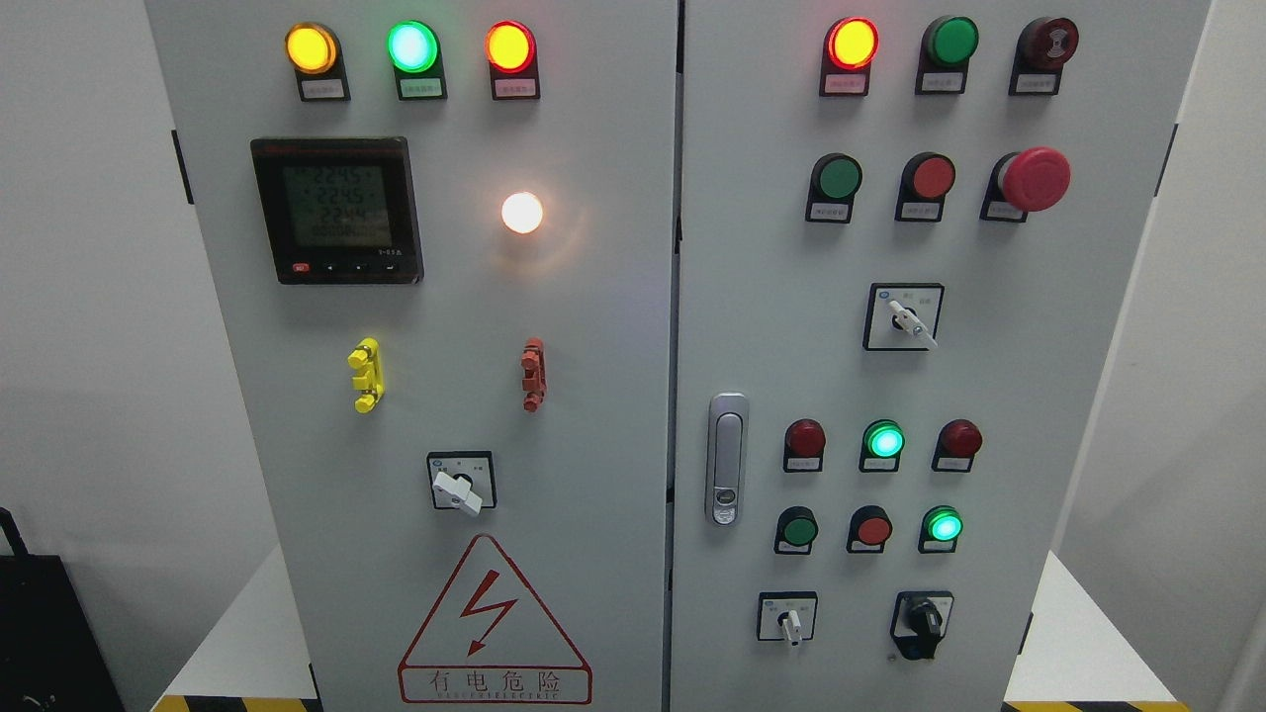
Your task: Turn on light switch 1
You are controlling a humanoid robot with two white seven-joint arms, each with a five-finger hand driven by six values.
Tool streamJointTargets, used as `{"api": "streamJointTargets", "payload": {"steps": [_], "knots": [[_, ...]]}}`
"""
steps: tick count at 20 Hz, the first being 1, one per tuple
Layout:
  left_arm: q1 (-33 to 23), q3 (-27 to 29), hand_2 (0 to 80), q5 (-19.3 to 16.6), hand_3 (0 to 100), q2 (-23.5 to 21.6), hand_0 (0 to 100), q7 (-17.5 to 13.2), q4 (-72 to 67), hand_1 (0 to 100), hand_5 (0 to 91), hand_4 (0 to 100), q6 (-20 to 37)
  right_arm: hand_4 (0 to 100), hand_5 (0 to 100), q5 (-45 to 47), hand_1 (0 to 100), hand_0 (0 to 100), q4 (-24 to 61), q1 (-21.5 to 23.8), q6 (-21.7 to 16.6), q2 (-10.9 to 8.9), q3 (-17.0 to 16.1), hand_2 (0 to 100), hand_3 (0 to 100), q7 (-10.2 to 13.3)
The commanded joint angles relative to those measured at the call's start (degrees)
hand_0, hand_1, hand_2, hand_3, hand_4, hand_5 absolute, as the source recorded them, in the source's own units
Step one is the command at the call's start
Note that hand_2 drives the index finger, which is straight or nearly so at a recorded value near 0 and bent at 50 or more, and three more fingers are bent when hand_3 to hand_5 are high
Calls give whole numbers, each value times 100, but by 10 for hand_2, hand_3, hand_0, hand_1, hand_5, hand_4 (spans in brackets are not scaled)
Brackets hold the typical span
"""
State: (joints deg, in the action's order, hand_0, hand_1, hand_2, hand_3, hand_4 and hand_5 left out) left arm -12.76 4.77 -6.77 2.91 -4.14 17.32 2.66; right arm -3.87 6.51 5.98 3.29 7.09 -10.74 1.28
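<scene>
1. No robot hand shows anywhere, so I cannot tell if the fingers are apart or together.
2. With no hand to measure from: the white lamp (521,212) glows on the left door.
3. The white knob switch (458,489) sits lower down.
4. Which switch is "1" I cannot tell. The glowing lamp fits a job done, or another light.

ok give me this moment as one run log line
hands: none in view | bulb: lit | left door selector: untouched | top lamps: lit | meter: on
</scene>
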Motion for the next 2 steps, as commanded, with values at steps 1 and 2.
{"api": "streamJointTargets", "payload": {"steps": [1, 2], "knots": [[90, -20, 0, 0, 0, 61, 280, -16, -176, 34, 0, 12, -2, 0, 0, 0, 0, 0, 0, 0, -4, 3, 1, 0, 0, -4], [125, -20, 0, 0, 0, 61, 279, -16, -176, 30, 0, 11, -2, 0, 0, 0, 0, 0, 0, 0, -4, 3, 1, 0, 0, -4]]}}
